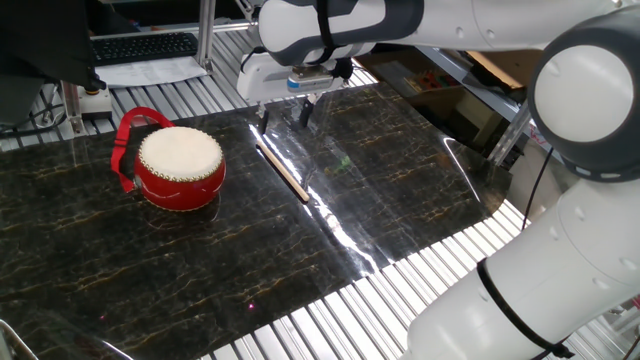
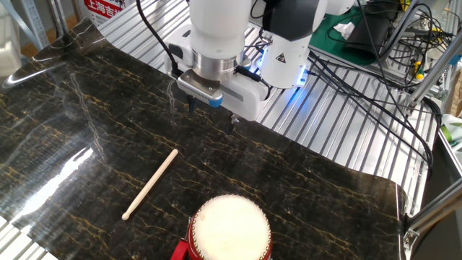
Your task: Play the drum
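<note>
The small red drum (image 1: 180, 165) with a cream-white skin head and a red loop strap stands on the dark marble-pattern mat at the left. It also shows at the bottom edge of the other fixed view (image 2: 229, 230). A thin light wooden stick (image 1: 281, 171) lies flat on the mat to the drum's right; it shows in the other fixed view too (image 2: 150, 184). My gripper (image 1: 286, 116) hangs open and empty above the mat's far edge, just beyond the stick's far end. It also shows in the other fixed view (image 2: 211, 115), fingers pointing down.
The dark mat (image 1: 400, 180) covers a slatted metal table (image 1: 330, 310). A keyboard (image 1: 140, 46) and papers lie behind the drum. The robot's base (image 2: 289, 50) with cables and a green cloth (image 2: 346, 32) sits beyond the mat.
</note>
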`<state>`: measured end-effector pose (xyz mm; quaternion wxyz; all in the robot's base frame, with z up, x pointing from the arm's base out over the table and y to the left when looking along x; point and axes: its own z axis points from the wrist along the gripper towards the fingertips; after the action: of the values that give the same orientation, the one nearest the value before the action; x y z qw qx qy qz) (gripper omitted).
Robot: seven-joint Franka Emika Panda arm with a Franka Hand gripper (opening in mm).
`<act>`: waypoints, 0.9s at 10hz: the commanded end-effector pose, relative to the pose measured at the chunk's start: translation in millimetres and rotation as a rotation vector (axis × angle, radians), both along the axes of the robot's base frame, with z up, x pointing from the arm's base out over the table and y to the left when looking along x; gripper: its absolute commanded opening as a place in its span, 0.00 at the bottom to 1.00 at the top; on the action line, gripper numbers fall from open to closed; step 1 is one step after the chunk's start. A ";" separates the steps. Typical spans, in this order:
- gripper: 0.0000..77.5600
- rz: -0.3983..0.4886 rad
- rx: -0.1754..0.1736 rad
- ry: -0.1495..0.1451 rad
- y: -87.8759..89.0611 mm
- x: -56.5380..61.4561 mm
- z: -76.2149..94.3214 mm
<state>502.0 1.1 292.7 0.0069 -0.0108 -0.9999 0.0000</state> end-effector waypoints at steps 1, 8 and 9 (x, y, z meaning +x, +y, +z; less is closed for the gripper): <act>1.00 -0.004 -0.041 0.027 0.0 0.8 1.4; 1.00 0.025 -0.046 0.051 0.0 0.8 1.4; 1.00 0.032 -0.044 0.051 0.0 0.8 1.4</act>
<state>502.3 1.2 292.8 0.0333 0.0003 -0.9992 0.0221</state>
